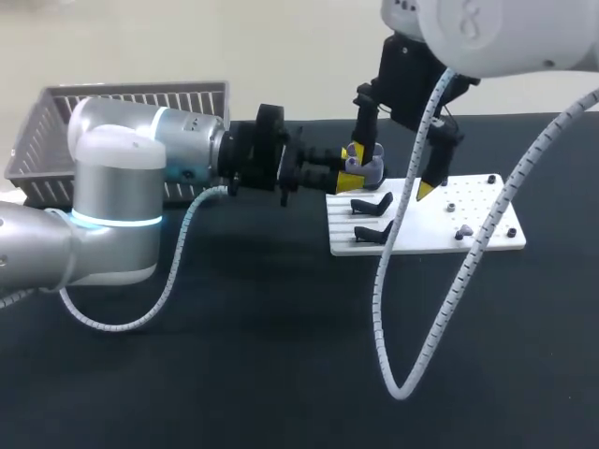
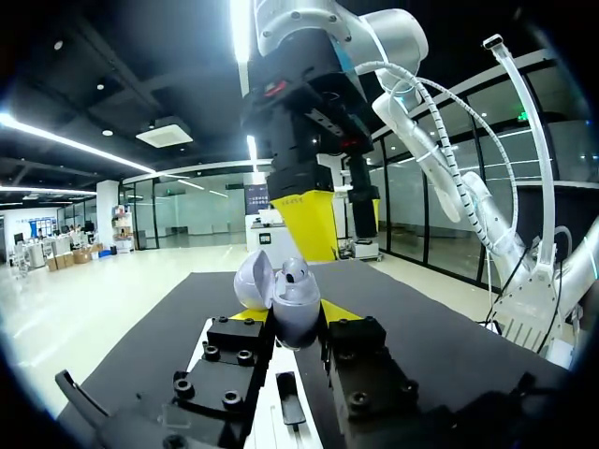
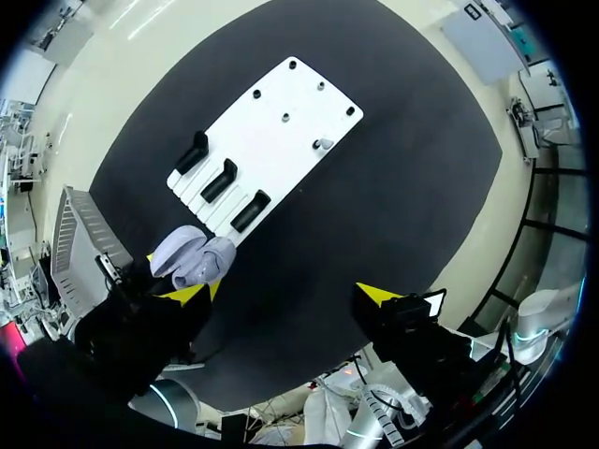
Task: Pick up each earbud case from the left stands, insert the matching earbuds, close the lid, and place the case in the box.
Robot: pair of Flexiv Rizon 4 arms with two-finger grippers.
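Case: lavender earbud case [image 1: 368,165], lid swung open, held above the surface at about 1 o'clock from the middle of the head view, over the 10 o'clock corner of the white board [image 1: 430,238].
Left fingers: the left gripper [image 2: 295,316] pinches the lower half of the case from two sides. The case stands upright out of the fingers, with its opening turned up.
Right fingers: the right gripper [image 1: 389,174] is spread wide and carries nothing that I can see. One yellow tip hangs just over the open case, the other is well apart toward 3 o'clock.
Key relation: from the middle of the right fingers the case lies at 9 o'clock, beside one tip and not between the two. I judge the right arm the nearer one for pressing an earbud or the lid.
Earbud: one small grey piece [image 3: 323,143] lies on the board, probably an earbud.
Stands: three black stands [image 3: 221,180], bare.
Basket: grey basket [image 1: 122,103] at 10 o'clock, behind the left arm.
Hard to see: a pale round shape shows inside the case, but I cannot tell if it is an earbud.
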